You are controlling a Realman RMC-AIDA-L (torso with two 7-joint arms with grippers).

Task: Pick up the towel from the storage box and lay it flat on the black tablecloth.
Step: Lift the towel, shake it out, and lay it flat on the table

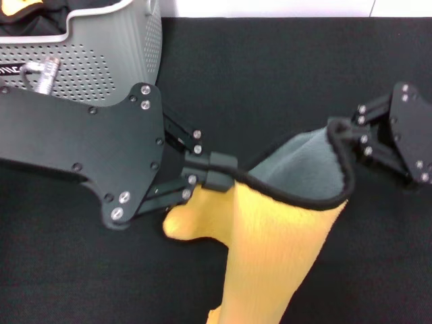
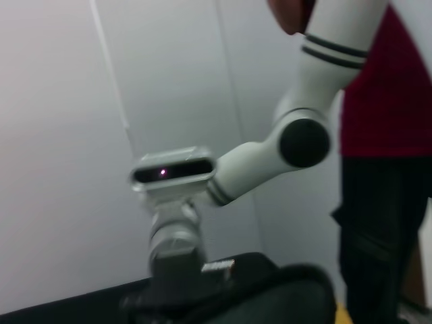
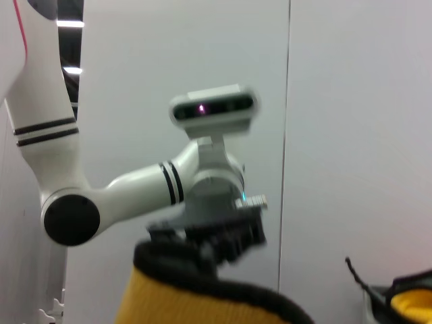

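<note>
The fluffy yellow-orange towel with thin black edging hangs in the air above the large flat black felt-like tablecloth that covers the surface, well clear of the light grey perforated plastic storage box at the far left. Its top edge is stretched roughly side to side between the two arms, sagging a little in the middle and dropping toward the robot's right, while its long axis runs downward from that edge, the cloth narrowing as it drops out of the head view at the bottom. The near face shows yellow-orange; behind the black hem the inner face of the fold looks grey. The left pincer is clenched on the left end of the hem, with a small flap of cloth bulging out just below it. The right pincer is clenched on the lower right corner of the same hem. The storage box stands on the tablecloth beyond the left arm, partly hidden by the arm's black plate; inside it lies dark fabric with a patch of orange at the frame's corner, too cut off to identify. In the right wrist view the towel's black-edged yellow top fills the lower part of the frame.
</note>
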